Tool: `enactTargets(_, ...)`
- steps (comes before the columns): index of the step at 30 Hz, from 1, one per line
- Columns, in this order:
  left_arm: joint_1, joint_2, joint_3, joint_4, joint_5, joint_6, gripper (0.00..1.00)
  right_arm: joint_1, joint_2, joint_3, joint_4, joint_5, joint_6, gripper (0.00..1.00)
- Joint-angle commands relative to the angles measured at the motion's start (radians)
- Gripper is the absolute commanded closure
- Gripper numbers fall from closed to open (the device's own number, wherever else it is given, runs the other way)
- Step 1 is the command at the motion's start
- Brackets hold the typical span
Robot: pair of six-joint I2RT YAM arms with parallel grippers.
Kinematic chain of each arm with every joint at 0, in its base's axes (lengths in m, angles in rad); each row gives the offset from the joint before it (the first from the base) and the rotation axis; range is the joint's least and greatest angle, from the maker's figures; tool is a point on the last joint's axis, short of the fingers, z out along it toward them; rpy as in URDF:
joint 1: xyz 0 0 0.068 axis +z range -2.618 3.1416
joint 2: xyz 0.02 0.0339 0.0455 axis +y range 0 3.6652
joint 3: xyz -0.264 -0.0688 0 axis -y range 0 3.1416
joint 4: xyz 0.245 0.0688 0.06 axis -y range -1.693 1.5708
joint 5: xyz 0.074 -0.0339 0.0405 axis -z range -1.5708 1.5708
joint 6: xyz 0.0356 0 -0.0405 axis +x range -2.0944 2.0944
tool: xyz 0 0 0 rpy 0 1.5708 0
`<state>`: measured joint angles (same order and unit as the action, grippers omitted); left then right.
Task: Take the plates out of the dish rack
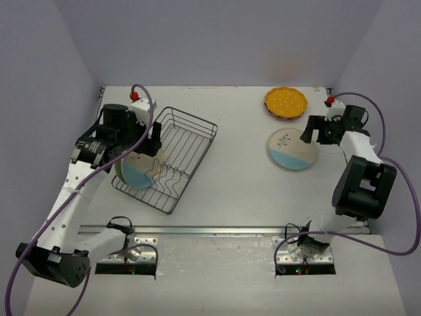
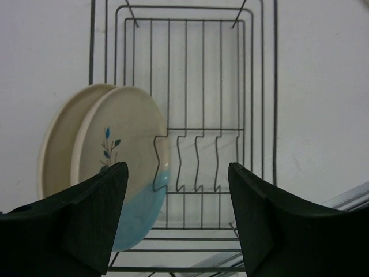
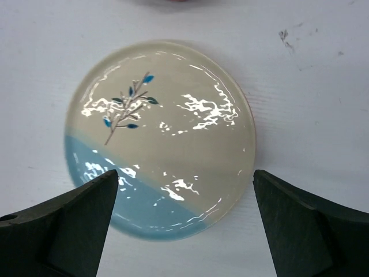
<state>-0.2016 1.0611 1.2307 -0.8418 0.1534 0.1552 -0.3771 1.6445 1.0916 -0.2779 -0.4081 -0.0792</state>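
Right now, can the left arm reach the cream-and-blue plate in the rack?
Probably yes: the left pincer hangs open close to the cream-and-blue plate, upright in the dish rack, nothing between them.

Looks down from high above and behind the arm bases, taking in the whole surface. From the left wrist, peers close and low between the left gripper fingers along the dish rack, shared with the overhead view at left. From the right wrist, faces straight down, near, onto the flat-lying cream-and-blue plate, shared with the overhead view at right
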Motion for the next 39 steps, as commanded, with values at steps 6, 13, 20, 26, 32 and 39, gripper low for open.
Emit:
enactTargets(6,0.013,0.085,-0.036,-0.03,-0.258,0.038,0.46,0.044,-0.253,-0.029,-0.032,-0.179,0.006,0.01)
enactTargets(13,0.018,0.129,-0.052,0.001,-0.329,0.057,0.47,0.053,-0.345,-0.058,-0.057,-0.233,-0.003,0.01)
enactTargets(20,0.023,0.13,-0.048,0.019,-0.347,0.071,0.47,0.059,-0.361,-0.084,-0.056,-0.248,-0.01,0.01)
enactTargets(26,0.033,0.144,-0.051,0.032,-0.377,0.095,0.47,0.064,-0.36,-0.091,-0.052,-0.253,-0.01,0.01)
enactTargets(32,0.058,0.165,-0.059,0.047,-0.365,0.112,0.47,0.066,-0.359,-0.092,-0.053,-0.252,-0.016,0.01)
enactTargets(39,0.088,0.19,-0.092,0.053,-0.289,0.123,0.5,0.07,-0.353,-0.091,-0.06,-0.256,-0.021,0.01)
